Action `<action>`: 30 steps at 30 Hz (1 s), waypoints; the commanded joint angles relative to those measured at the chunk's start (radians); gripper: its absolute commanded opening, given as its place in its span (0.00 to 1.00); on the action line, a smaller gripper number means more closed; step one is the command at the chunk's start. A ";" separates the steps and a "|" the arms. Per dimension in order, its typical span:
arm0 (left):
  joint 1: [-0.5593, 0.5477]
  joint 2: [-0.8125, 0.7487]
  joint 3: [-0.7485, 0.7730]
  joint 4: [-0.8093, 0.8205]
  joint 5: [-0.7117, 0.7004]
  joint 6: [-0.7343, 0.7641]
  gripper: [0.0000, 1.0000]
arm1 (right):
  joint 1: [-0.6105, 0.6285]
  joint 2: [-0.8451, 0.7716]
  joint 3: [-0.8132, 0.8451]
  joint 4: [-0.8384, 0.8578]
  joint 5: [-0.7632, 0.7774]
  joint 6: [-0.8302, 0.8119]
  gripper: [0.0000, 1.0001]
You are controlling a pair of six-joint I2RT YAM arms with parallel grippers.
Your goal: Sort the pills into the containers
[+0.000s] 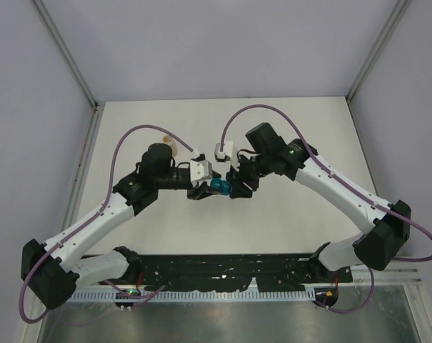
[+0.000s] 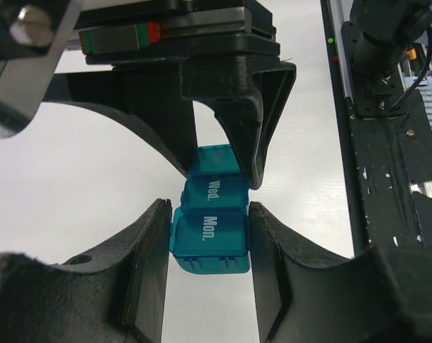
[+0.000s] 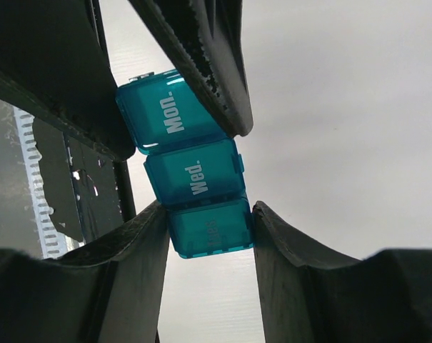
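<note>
The teal-blue container strip (image 1: 219,187) is held between both grippers at the table's middle, all three lids shut. My left gripper (image 1: 206,189) is shut on its "Mon." end, seen in the left wrist view with the gripper (image 2: 210,211) clamping the strip (image 2: 210,239) from both sides. My right gripper (image 1: 234,187) is shut on the opposite end compartment; in the right wrist view the gripper (image 3: 208,213) clamps the strip (image 3: 194,175). Each gripper's fingers also show at the top of the other wrist view. No pills are visible.
A small clear tan-tinted vial (image 1: 172,147) lies on the white table behind the left wrist. A black rail (image 1: 223,268) with the arm bases runs along the near edge. Grey walls enclose the table on three sides.
</note>
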 commanded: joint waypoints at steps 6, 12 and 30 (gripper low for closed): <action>-0.039 -0.043 0.029 -0.100 -0.016 0.121 0.26 | -0.004 0.036 0.026 0.036 0.010 0.029 0.13; -0.046 -0.063 0.052 -0.163 -0.016 0.132 0.39 | -0.010 0.044 0.032 0.042 0.027 0.037 0.12; -0.062 -0.098 0.055 -0.190 0.016 0.077 0.59 | -0.021 0.052 0.022 0.068 0.084 0.051 0.10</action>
